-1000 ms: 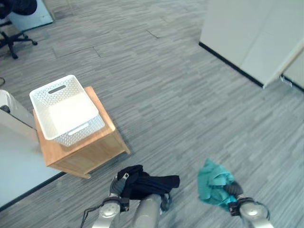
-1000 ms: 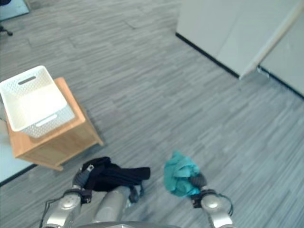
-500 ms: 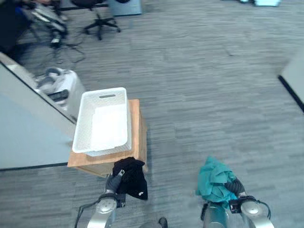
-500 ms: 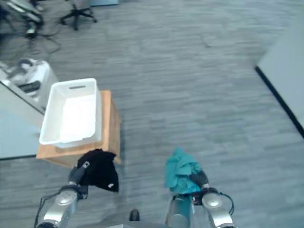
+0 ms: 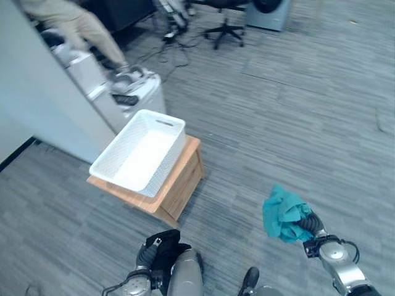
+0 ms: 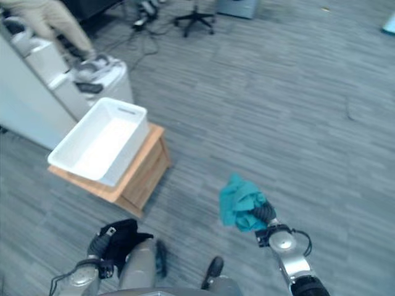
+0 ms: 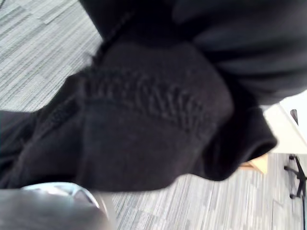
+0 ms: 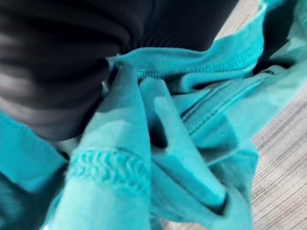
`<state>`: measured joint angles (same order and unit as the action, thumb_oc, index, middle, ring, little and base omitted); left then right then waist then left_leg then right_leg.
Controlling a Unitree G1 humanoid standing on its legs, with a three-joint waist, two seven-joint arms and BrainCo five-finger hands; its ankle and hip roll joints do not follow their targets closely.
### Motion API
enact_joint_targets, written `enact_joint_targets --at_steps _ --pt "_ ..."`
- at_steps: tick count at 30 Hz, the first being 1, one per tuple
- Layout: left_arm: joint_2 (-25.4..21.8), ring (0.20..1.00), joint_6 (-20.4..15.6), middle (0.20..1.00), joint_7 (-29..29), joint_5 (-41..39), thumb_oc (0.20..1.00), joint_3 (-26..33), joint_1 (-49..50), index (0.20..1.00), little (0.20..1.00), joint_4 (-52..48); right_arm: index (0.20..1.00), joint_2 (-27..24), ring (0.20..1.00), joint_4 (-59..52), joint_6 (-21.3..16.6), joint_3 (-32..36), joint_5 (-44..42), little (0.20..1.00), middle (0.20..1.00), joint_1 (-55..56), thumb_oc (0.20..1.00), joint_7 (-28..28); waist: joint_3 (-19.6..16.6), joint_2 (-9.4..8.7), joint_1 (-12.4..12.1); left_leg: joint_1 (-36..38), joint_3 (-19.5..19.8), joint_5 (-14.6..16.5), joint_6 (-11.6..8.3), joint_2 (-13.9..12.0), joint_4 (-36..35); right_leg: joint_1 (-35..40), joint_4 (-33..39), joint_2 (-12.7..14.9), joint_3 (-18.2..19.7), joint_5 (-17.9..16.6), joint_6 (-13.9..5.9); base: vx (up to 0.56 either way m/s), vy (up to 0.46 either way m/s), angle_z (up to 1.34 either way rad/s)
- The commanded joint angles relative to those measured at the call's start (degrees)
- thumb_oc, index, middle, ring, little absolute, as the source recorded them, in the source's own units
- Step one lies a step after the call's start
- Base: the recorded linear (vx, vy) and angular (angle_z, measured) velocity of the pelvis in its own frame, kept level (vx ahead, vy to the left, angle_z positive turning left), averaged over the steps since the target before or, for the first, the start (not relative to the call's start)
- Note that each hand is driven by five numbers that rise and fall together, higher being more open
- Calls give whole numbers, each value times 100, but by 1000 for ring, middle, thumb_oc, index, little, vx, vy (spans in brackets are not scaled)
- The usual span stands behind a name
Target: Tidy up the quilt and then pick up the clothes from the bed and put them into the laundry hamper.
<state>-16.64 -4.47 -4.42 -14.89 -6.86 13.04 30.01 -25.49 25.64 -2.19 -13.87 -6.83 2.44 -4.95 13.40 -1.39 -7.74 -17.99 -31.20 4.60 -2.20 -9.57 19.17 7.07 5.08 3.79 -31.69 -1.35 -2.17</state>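
My left hand (image 5: 147,253) is low in the left eye view, shut on a bunched black garment (image 5: 168,246) that hangs close to my body; the left wrist view shows its dark knit folds (image 7: 144,120) from very close. Further right, my right hand (image 5: 313,223) is shut on a crumpled teal garment (image 5: 281,213), whose seams and folds (image 8: 182,129) wrap its dark ribbed cover. The white perforated laundry hamper (image 5: 162,132) stands empty on a low wooden side table (image 5: 184,180), ahead and to the left of both hands.
Grey carpet-plank floor lies all around. A pale partition wall (image 5: 37,92) and a white unit (image 5: 133,89) with small items stand behind the hamper. A person in beige (image 5: 74,24) is at the top left, near office chairs (image 5: 225,28) and floor cables.
The camera has swung, so the hamper and table now show at an angle with the wall behind. Both hands still hold their garments; the black one now hangs lower and closer.
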Motion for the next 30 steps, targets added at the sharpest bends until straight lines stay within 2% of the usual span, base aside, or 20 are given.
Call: enact_joint_targets --at_steps 1,2,3,4,5,8,11,12,14,15,16,17,20,24,25,26,27,28,29,30 --pt "-586 200 -22 200 84 230 200 108 -119 200 200 -397 200 26 200 -27 -246 213 129 200 200 -499 200 -24 -57 33 -196 1114 -674 -200 241 284 -1179 609 -912 119 129 891 -600 429 3 97" --pt "-587 200 -21 200 84 230 200 109 -118 200 200 -398 200 28 200 -26 -247 212 130 200 200 -500 200 -25 -54 29 -195 1126 -676 -209 245 297 -1199 608 -922 128 128 896 -605 490 198 140" --pt "-634 200 -10 200 18 228 200 100 -141 200 200 -286 200 223 200 -69 -265 140 152 200 200 -484 200 25 -10 -89 -188 1414 -153 58 583 764 -1423 286 -2543 520 -34 242 -1137 419 127 122" --pt "-633 200 15 200 4 295 200 87 -165 200 200 -209 200 280 200 -97 -264 112 175 200 200 -467 200 55 20 -76 -119 1566 -133 93 693 854 -1567 87 -3223 742 -87 -200 -1283 541 148 131" --pt "-664 200 32 200 -9 333 200 88 -167 200 200 -243 200 337 200 -152 -267 126 184 200 200 -483 200 41 39 11 -14 1764 34 114 733 856 -1713 -192 -3855 838 84 -426 -1283 201 42 96" --pt "-751 200 34 200 -88 442 200 101 -287 200 200 -288 200 380 200 -276 -260 115 207 200 200 -515 200 36 79 120 163 2101 370 37 759 870 -2120 -831 -4736 1063 472 -304 -1283 286 -31 154" --pt "-885 200 3 200 -146 483 200 161 -455 200 200 -502 200 299 200 -588 -299 238 148 200 200 -478 200 -86 103 126 462 2238 1063 -191 522 749 -2350 -1216 -3438 1056 977 1 -985 244 -294 135" --pt "-885 200 5 200 -146 483 200 162 -452 200 200 -505 200 299 200 -589 -299 237 148 200 200 -477 200 -86 97 136 479 2230 1081 -194 517 736 -2348 -1200 -3411 1042 952 -9 -980 194 -405 178" --pt "-913 200 -28 200 -179 520 200 241 -450 200 200 -531 200 240 200 -781 -301 346 163 200 200 -449 200 -137 68 83 617 2279 1560 -173 321 685 -2360 -1305 -1935 1018 1686 123 -778 358 -455 211" --pt "-936 200 -56 200 -226 514 200 359 -513 200 200 -556 200 200 200 -910 -277 451 155 200 200 -452 200 -163 58 18 701 2330 1946 -114 159 617 -2385 -1229 -847 1026 2430 -35 -795 360 -421 212" --pt "-936 200 -56 200 -226 514 200 359 -513 200 200 -556 200 200 200 -910 -277 451 155 200 200 -452 200 -163 56 18 702 2328 1946 -115 159 617 -2385 -1229 -843 1025 2429 -38 -795 482 -635 204" --pt "-1023 200 -14 200 -311 573 200 540 -546 200 200 -468 200 117 200 -1037 -253 557 218 200 200 -443 200 -174 74 -59 700 2418 2284 -54 -41 442 -2412 -1380 -483 1163 2914 -337 -919 270 -376 172" --pt "-1101 200 -109 200 -308 598 200 723 -561 200 200 -297 200 -109 200 -1518 -302 419 406 200 200 -765 200 -30 16 -220 641 2553 2521 -13 -228 300 -2313 -1201 -469 1193 2842 -379 -989 376 -529 146" --pt "-1013 200 -216 200 -328 470 200 871 -429 200 200 -239 200 -502 200 -1775 -400 333 630 200 200 -1377 200 -71 -30 -175 676 2630 2492 45 -421 -19 -2172 -997 -246 962 2692 -269 -930 277 -339 58" --pt "-964 200 -240 200 -319 361 200 920 -342 200 200 -260 200 -840 200 -1955 -464 337 727 200 200 -1751 200 -129 -48 -125 669 2482 2349 -196 -582 -266 -1829 -746 -57 824 2477 -138 -817 180 -246 -23" --pt "-957 200 -238 200 -319 361 200 923 -344 200 200 -263 200 -846 200 -1948 -467 331 725 200 200 -1762 200 -130 -40 -109 692 2469 2373 -189 -592 -284 -1810 -735 -57 810 2454 -135 -808 221 -315 -10" --pt "-949 200 -231 200 -301 300 200 911 -366 200 200 -258 200 -1001 200 -2004 -483 389 707 200 200 -1863 200 -177 -12 -104 719 2329 2166 -378 -614 -423 -1589 -629 -31 798 2300 -56 -746 105 -255 22" --pt "-941 200 -218 200 -280 209 200 838 -459 200 200 -243 200 -1232 200 -2155 -479 436 703 200 200 -2032 200 -277 79 -134 825 2109 1381 -657 -551 -625 -1259 -429 -14 766 1963 86 -604 104 -248 36" --pt "-939 200 -218 200 -280 208 200 839 -461 200 200 -242 200 -1234 200 -2158 -476 435 702 200 200 -2034 200 -277 82 -133 821 2109 1376 -653 -551 -626 -1252 -431 -15 766 1970 86 -603 153 -277 78" --pt "-969 200 -242 200 -188 132 200 842 -452 200 200 62 200 -1324 200 -2374 -468 335 684 200 200 -2269 200 -235 154 -138 814 1961 1125 -380 -392 -328 -1225 -348 -8 695 1938 149 -539 124 -133 63"
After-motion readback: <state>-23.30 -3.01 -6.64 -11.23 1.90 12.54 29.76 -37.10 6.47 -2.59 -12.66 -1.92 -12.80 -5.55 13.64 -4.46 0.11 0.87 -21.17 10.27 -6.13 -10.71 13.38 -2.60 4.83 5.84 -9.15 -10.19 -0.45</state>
